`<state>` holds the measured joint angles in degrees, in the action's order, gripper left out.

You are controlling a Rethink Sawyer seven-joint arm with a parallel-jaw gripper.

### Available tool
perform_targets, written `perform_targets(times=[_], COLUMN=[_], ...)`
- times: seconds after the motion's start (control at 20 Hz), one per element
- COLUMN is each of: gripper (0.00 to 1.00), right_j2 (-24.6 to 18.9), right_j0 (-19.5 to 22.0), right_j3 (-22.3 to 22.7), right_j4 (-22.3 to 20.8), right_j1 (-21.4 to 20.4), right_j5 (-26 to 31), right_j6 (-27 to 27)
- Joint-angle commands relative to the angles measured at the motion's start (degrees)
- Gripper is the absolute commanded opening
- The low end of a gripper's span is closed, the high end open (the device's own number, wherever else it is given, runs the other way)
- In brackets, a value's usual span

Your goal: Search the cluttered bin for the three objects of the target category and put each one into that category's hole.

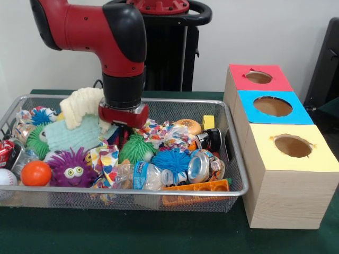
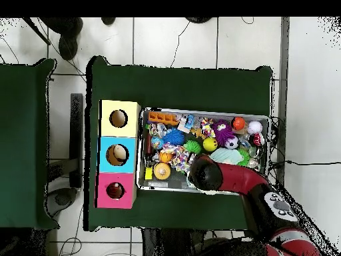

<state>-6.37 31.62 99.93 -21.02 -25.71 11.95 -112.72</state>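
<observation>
The wire mesh bin (image 1: 175, 192) is full of toys. My gripper (image 1: 123, 132) reaches down into the clutter left of the bin's middle, between a teal fuzzy cloth (image 1: 71, 135) and a green puffer ball (image 1: 136, 149). Its tips are buried, so its state does not show. In the overhead view the arm's end (image 2: 203, 172) covers it. No duck, tiger or bear plush shows clearly. A yellow rounded thing (image 2: 210, 144) lies in the bin; I cannot tell what it is. The red box's hole (image 1: 258, 77) is right of the bin, farthest back; it also shows in the overhead view (image 2: 115, 191).
A blue box (image 1: 273, 106) and a yellow box (image 1: 293, 145) stand in a row with the red one. A purple puffer (image 1: 73, 169), a blue puffer (image 1: 172, 159), an orange ball (image 1: 36, 173), a white ball (image 1: 6, 179), a cream fuzzy thing (image 1: 82, 106) and bottles fill the bin.
</observation>
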Motion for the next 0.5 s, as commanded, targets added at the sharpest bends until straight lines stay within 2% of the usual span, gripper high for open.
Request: perform_targets(times=[0.05,0.3,0.5], gripper=[0.0,0.0,0.0], right_j2=[0.66,0.26,-0.81], right_j0=[3.21,6.18,9.73], right_j3=[8.44,6.59,3.64], right_j4=[1.48,-0.09,-2.94], right_j1=[8.15,9.87,11.46], right_j5=[2.86,3.15,4.66], right_j6=[-6.84,-2.83,2.65])
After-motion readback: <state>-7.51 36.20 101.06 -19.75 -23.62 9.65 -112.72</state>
